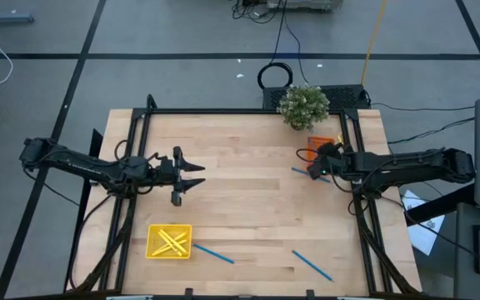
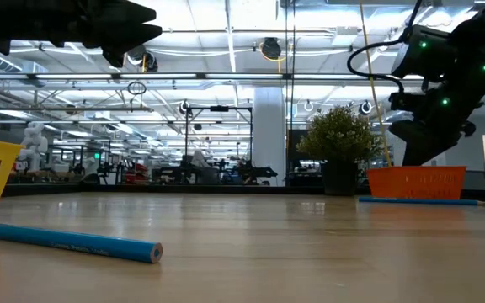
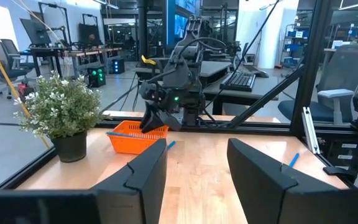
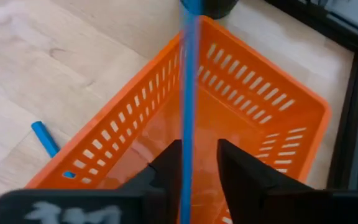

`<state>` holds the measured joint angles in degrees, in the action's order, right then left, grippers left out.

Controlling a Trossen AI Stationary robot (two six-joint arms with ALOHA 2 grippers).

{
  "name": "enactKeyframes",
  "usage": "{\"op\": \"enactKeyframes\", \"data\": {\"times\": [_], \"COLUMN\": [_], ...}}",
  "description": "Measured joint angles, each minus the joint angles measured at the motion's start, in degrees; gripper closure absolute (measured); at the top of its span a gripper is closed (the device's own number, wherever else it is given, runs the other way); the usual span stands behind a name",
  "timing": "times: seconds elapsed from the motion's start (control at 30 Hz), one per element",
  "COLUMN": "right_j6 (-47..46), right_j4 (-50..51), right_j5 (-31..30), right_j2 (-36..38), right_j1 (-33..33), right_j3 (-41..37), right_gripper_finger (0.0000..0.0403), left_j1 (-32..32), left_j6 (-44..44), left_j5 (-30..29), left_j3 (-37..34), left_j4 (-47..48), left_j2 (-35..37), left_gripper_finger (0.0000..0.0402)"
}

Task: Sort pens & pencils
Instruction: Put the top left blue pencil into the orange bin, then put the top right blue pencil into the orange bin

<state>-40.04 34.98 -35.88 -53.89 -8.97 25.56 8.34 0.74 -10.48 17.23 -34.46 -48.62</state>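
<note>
My right gripper hangs over the orange tray, tipped downward, fingers apart. A blue pencil runs between them and out over the tray's far rim. Another blue pencil lies on the table beside the tray. Two more blue pencils lie near the front edge. The yellow tray at the front left holds crossed yellow pencils. My left gripper waits open above the table's left half, pointing level toward the right side. My right gripper has the blue pencil's near part between its fingers, lying along them. The pencil runs close beside one finger, and a gap shows between it and the other finger. I cannot tell whether either finger touches it.
A potted plant stands at the far edge just behind the orange tray. Black frame rails run along the table's left and right sides. Bare wood lies between the two arms.
</note>
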Motion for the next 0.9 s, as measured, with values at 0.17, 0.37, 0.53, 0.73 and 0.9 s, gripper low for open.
{"op": "enactKeyframes", "data": {"times": [0.17, 0.37, 0.53, 0.73, 0.9], "right_j6": [3.29, 5.20, 12.75, 25.64, 33.76], "right_j4": [-0.01, -3.20, -18.05, -51.93, -82.62], "right_j5": [-0.13, 1.24, 7.62, 17.75, 25.91], "right_j2": [1.18, 8.56, 14.30, 13.19, 8.21], "right_j1": [0.00, 0.61, 3.51, 9.33, 13.61], "right_j3": [0.00, 0.00, 0.00, -4.13, -12.36], "right_gripper_finger": [0.0252, 0.0204, 0.0196, 0.0201, 0.0201], "left_j1": [0.00, 0.02, 0.00, 0.00, 0.00], "left_j6": [0.68, -0.22, -1.69, -1.62, -3.48], "left_j5": [0.02, 0.02, 0.00, 0.01, 1.88], "left_j3": [0.00, 0.02, 0.02, 0.02, 0.07], "left_j4": [0.01, 0.04, 0.09, 0.81, 3.33], "left_j2": [0.00, 0.00, 0.00, -0.53, -1.03], "left_gripper_finger": [0.0227, 0.0227, 0.0227, 0.0227, 0.0227]}}
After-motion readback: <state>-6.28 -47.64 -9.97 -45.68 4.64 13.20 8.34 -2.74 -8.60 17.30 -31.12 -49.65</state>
